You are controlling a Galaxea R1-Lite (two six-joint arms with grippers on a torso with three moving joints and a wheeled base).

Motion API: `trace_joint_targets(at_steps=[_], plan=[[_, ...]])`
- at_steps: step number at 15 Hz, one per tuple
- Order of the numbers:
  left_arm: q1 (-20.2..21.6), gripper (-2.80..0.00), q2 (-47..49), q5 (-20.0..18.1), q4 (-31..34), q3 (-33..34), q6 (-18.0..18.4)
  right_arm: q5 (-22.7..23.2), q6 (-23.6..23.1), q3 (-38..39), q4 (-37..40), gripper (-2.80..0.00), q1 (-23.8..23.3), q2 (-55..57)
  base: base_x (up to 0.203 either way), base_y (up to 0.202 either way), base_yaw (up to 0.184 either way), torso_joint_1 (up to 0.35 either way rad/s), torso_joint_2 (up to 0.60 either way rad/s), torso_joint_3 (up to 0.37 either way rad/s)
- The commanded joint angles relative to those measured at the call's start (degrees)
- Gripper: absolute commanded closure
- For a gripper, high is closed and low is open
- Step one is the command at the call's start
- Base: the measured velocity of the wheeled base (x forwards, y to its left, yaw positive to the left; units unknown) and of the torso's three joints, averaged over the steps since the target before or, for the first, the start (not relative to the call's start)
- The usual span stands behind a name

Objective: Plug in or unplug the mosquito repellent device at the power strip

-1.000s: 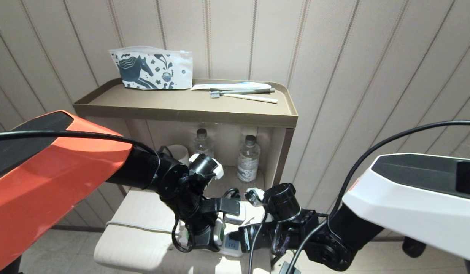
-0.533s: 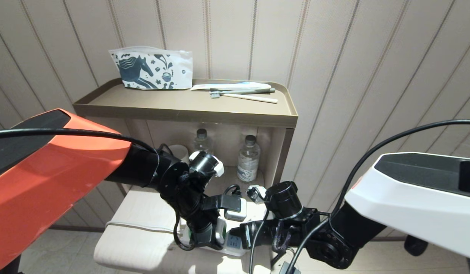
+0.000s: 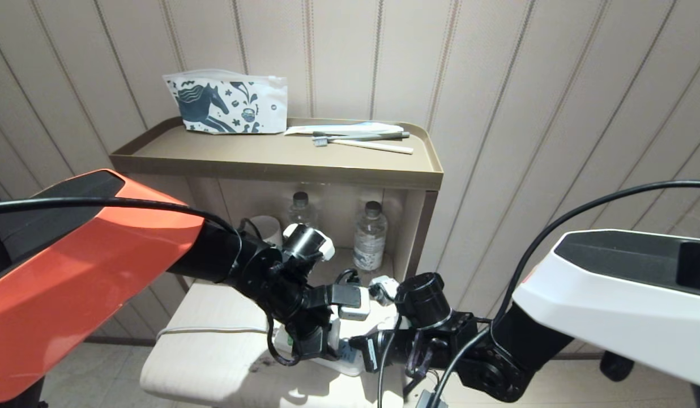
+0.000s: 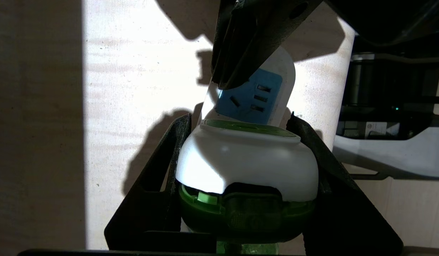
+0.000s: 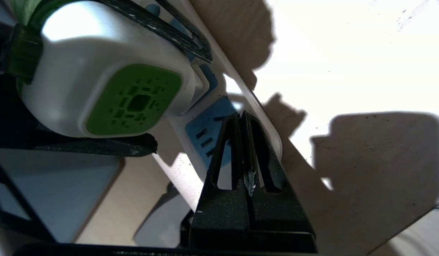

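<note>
Fingers of the left gripper (image 4: 246, 167) clamp the mosquito repellent device (image 4: 246, 163) at its socket on the power strip (image 4: 255, 94). The right gripper (image 5: 242, 117), fingers pressed together, pins the strip, likely steadying it.

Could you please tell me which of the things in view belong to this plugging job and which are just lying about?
In the job: mosquito repellent device in the left claw; power strip, with the shut right claw pressing it.

Lying about: horse-print pouch, toothbrushes, two water bottles, mug.
</note>
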Motion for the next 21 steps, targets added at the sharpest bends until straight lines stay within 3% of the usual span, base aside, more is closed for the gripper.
trace_joint_targets(at_steps=[1,5,8,21], plan=[[0.2,0.0,1.1,-0.2,-0.2,0.6,0.4,-0.6,-0.3,0.4,-0.1,0.0,1.0,0.8,0.0,0.0,0.0,0.0,0.0,0.0],[0.5,0.0,1.0,-0.9,-0.2,0.6,0.3,-0.6,-0.4,0.3,-0.1,0.0,1.0,0.7,0.0,0.0,0.0,0.0,0.0,0.0],[3.5,0.0,-0.7,-3.4,-1.5,2.8,0.4,-0.5,-0.3,0.4,-0.4,0.0,1.8,0.8,0.0,0.0,0.0,0.0,0.0,0.0],[4.5,0.0,-1.8,-3.8,-1.6,2.2,0.3,-0.5,-0.2,1.7,-0.7,0.0,2.0,0.4,0.0,0.0,0.0,0.0,0.0,0.0]])
